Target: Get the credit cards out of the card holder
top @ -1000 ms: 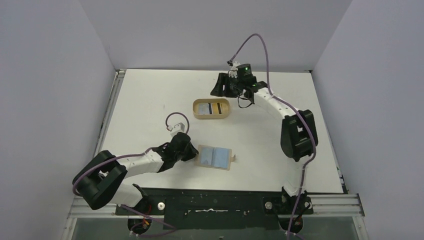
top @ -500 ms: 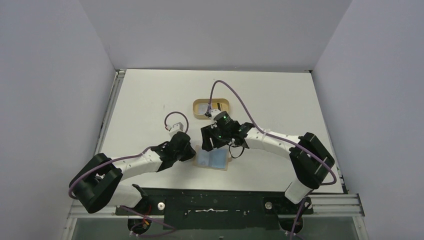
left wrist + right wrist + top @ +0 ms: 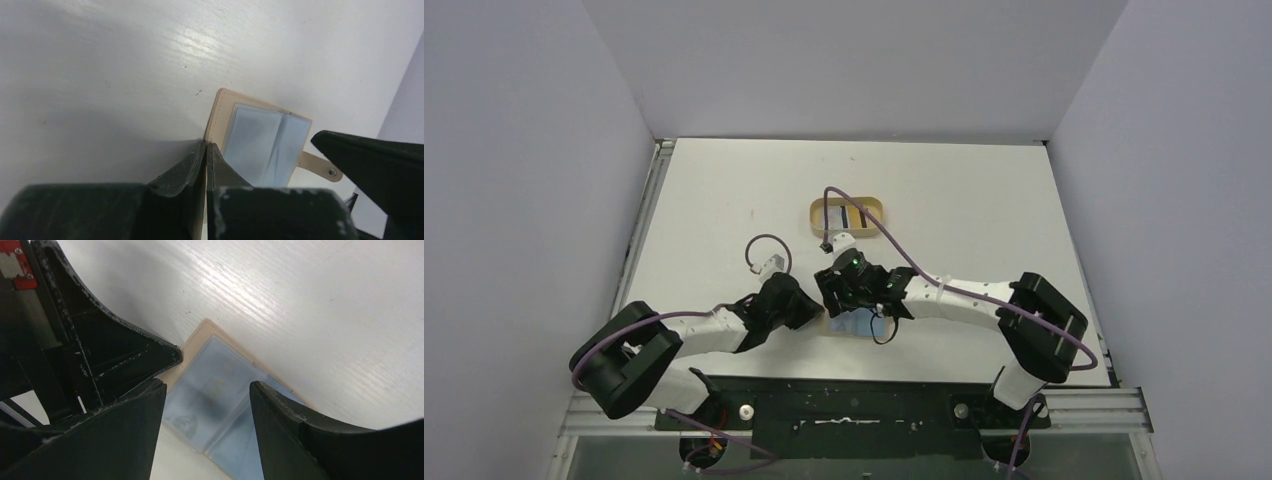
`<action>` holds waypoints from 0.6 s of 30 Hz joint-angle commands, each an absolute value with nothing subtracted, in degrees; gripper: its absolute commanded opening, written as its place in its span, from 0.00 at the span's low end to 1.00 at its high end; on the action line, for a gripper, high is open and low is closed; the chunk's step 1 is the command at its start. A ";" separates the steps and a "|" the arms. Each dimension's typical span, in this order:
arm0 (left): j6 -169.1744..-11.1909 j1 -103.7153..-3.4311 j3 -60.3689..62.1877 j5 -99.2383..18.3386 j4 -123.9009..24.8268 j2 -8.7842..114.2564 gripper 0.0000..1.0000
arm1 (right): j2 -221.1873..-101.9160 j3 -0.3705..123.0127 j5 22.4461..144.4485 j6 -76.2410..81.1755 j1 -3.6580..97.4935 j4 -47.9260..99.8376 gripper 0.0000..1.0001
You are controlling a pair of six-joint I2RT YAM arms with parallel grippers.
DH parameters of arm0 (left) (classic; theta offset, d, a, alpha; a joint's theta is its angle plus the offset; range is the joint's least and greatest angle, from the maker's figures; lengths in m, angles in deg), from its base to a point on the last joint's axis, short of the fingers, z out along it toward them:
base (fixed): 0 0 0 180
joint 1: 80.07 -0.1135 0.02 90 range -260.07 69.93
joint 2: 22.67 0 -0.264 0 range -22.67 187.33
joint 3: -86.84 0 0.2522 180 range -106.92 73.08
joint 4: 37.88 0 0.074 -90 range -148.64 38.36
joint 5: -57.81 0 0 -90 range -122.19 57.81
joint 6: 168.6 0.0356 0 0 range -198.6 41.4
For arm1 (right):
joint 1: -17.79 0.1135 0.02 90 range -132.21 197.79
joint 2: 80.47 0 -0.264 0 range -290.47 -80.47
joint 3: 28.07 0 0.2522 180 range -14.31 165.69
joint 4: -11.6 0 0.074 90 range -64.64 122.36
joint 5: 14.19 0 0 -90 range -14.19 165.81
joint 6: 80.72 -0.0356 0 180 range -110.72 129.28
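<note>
Down near the front of the white surface (image 3: 724, 200), find the card holder (image 3: 260, 145) lying open and flat, tan cover underneath, two pale blue glossy panels facing up, closing tab (image 3: 320, 167) sticking out from the side away from the left gripper (image 3: 206, 146). Cannot tell whether those panels are cards or only clear sleeves. Note that left gripper pressed almost fully together at the holder's left edge, with a sliver of tan cover pinched in the thin slit between its fingers. Look through the right wrist view for the right gripper (image 3: 207, 385), spread wide and hanging low over the open holder, fingers flanking a blue panel, gripping nothing; whether touching the holder or just above it, cannot tell. From above, see both grippers just beside each other over the holder, hiding most of it. Farther back, well apart from the holder, spot the oval tray (image 3: 814, 214) with a light blue card (image 3: 836, 216) in it and a dark-striped card (image 3: 857, 215) right beside that one.
</note>
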State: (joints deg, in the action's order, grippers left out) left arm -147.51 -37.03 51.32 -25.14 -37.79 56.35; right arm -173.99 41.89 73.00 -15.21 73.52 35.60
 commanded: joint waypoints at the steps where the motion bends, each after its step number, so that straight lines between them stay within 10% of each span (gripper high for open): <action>1: -151.03 -37.56 53.23 -26.82 -32.58 57.68 0.00 | -174.84 41.16 67.07 -15.11 75.35 31.78 0.63; 18: -150.67 -38.17 54.36 -26.60 -32.29 57.32 0.00 | -178.27 38.55 66.58 -17.44 77.39 31.31 0.62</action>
